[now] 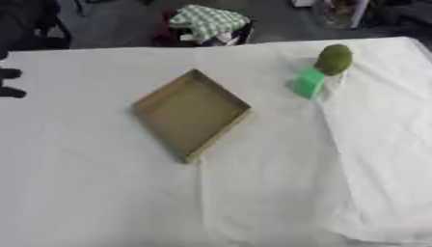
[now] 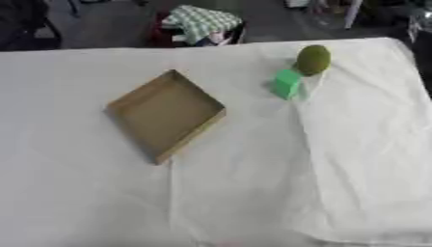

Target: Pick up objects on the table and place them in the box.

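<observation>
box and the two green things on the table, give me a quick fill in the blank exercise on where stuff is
1. The brown box holds ____ objects so far.
2. The green block sits right beside the ____ green fruit.
3. Both green things lie to the robot's ____ of the box.
4. The table is covered with a ____ cloth.

Missing words: no; round; right; white
</observation>
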You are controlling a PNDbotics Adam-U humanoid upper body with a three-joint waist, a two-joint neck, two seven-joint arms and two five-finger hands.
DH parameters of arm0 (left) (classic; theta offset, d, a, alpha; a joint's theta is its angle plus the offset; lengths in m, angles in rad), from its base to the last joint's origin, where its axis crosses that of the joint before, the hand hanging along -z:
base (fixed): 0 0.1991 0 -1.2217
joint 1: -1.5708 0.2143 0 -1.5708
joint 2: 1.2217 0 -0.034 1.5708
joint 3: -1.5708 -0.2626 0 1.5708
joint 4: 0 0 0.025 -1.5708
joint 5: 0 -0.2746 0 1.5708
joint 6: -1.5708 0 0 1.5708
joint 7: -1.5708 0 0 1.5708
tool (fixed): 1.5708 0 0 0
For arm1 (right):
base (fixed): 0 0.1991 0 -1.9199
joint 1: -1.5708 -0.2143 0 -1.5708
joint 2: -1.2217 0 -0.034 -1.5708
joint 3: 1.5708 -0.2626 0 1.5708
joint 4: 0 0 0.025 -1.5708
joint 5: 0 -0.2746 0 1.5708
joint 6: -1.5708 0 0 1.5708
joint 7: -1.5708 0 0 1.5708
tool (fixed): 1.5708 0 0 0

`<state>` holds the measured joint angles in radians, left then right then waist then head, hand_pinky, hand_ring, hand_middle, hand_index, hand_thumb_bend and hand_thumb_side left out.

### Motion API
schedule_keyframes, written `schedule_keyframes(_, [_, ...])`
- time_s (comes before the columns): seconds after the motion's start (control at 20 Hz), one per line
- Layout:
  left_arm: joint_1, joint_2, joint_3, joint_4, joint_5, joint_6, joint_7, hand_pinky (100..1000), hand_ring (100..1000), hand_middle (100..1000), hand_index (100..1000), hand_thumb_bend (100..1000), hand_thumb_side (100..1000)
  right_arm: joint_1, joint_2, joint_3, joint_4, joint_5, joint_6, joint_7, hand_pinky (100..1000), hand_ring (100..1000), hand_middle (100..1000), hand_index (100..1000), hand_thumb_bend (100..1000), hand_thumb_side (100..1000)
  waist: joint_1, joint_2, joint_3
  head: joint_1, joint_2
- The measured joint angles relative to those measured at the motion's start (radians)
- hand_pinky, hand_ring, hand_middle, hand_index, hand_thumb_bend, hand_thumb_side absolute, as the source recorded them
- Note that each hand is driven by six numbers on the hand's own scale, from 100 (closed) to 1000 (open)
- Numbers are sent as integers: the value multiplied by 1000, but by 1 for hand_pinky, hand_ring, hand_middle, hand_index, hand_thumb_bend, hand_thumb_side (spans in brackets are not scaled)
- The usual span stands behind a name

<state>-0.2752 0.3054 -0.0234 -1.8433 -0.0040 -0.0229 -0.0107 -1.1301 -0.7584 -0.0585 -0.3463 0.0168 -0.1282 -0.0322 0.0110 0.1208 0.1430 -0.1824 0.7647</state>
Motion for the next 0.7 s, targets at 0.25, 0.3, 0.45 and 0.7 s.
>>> schedule_keyframes(0.25, [-1,0,0,1,0,1,-3,602,727,778,799,277,649,5,18,10,-25,156,1,89,656,745,778,899,188,334,0,3,1,0,0])
schedule_keyframes(0.3, [-2,0,-1,1,0,1,-3,602,727,778,799,277,649,5,23,10,-31,188,2,107,658,748,780,901,190,335,0,3,1,0,0])
schedule_keyframes(0.45, [-2,-1,-5,4,0,1,-5,602,727,778,800,275,649,5,40,12,-48,275,1,152,670,759,786,911,194,338,2,3,3,0,0])
schedule_keyframes(0.7, [-3,-8,-6,6,0,1,-10,602,728,778,800,273,650,4,70,17,-79,398,-6,215,686,773,796,923,203,342,6,3,5,-4,0])
